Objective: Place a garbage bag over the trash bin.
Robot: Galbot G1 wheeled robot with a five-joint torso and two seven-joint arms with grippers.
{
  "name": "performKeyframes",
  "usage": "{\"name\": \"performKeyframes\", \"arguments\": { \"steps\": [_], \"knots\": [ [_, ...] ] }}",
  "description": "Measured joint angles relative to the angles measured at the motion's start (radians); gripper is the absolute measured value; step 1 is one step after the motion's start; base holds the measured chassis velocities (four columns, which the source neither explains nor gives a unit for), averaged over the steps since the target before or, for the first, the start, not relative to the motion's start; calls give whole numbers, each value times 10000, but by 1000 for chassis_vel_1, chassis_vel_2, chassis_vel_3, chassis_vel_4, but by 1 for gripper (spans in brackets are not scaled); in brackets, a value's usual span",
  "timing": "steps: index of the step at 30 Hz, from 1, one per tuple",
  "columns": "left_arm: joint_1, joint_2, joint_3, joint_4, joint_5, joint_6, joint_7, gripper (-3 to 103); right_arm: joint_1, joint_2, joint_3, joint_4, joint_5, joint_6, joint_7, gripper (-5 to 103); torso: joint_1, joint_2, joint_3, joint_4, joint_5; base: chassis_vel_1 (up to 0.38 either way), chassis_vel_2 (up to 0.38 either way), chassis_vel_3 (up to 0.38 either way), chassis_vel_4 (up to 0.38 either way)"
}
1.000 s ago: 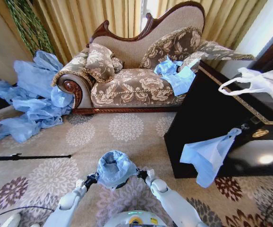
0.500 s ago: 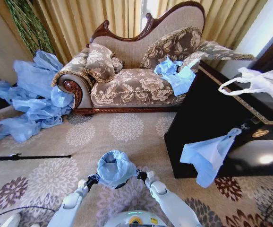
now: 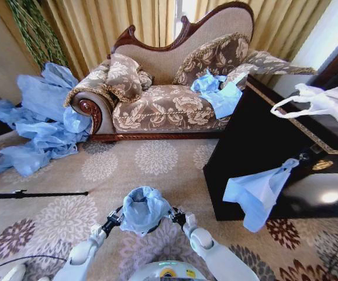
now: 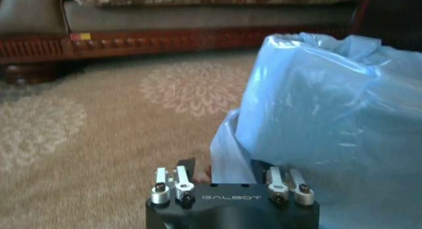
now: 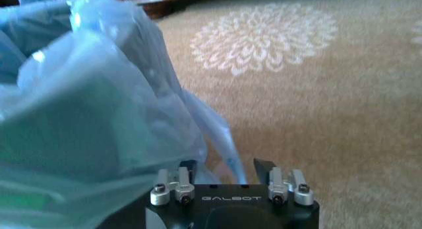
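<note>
Head view: the garbage bag [image 3: 142,209] sits draped over the trash bin [image 3: 152,229] on the patterned carpet [image 3: 157,158], close in front of the robot and between its two arms. Only a sliver of the bin's black side shows under the bag's near right edge; the rest is covered by wrinkled blue film, with the bag's mouth sagging inward at the top.

The left gripper [image 3: 115,219] is at the bag's left side and the right gripper [image 3: 176,217] at its right side, both right against the film at about mid-height.

Left wrist view: the left gripper [image 4: 218,170] has a fold of the bag's lower edge running down between its fingers; it is opening around that fold, though the fingertips are partly hidden by plastic.

Right wrist view: the right gripper [image 5: 228,165] has its fingers spread, with a thin strand of blue film hanging in the gap and not visibly pinched.

Farther off, a floral sofa [image 3: 163,105] stands against the curtains, with a heap of blue bags [image 3: 37,123] on the floor to its left. A dark cabinet [image 3: 257,146] on the right has another blue bag [image 3: 257,193] hanging on its front.
</note>
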Motion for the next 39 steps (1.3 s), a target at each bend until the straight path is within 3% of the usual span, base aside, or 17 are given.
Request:
{"name": "performKeyframes", "arguments": {
  "steps": [5,6,11,26,28,33,37,39],
  "knots": [
    [101,25,-107,-66,-5,-117,11,74,-103,-167,-152,567,136,-18,237,79,0,0,0,0,1,0,0,0,0],
    [167,58,-141,-66,-5,-181,7,84,-101,-204,-240,745,164,-43,330,84,0,0,0,0,-1,0,0,0,0],
    [307,273,-233,-61,-280,-424,107,98,-113,-318,-273,1017,358,-59,384,98,1,0,0,1,1,0,0,0,0],
    [210,720,-422,177,-1660,-1121,701,100,-90,-860,-395,2001,791,-217,824,100,1,0,0,0,1,0,0,0,0],
    [280,807,-493,50,-2056,-1181,1136,100,-141,-947,-402,2223,897,-254,952,100,1,0,0,-1,0,0,0,0,0],
    [511,881,-810,-53,-2171,-1187,1988,100,-253,-1022,-467,2515,1017,-298,1110,100,1,1,0,1,1,0,0,0,0],
    [727,1069,-1150,540,-2182,-1495,2959,100,-400,-919,-489,2556,1018,-300,1175,100,0,1,0,1,0,0,0,0,0],
    [711,1117,-1164,719,-2205,-1572,3082,100,-411,-893,-492,2537,1012,-299,1179,100,0,1,-1,0,0,0,0,0,0]
  ]
}}
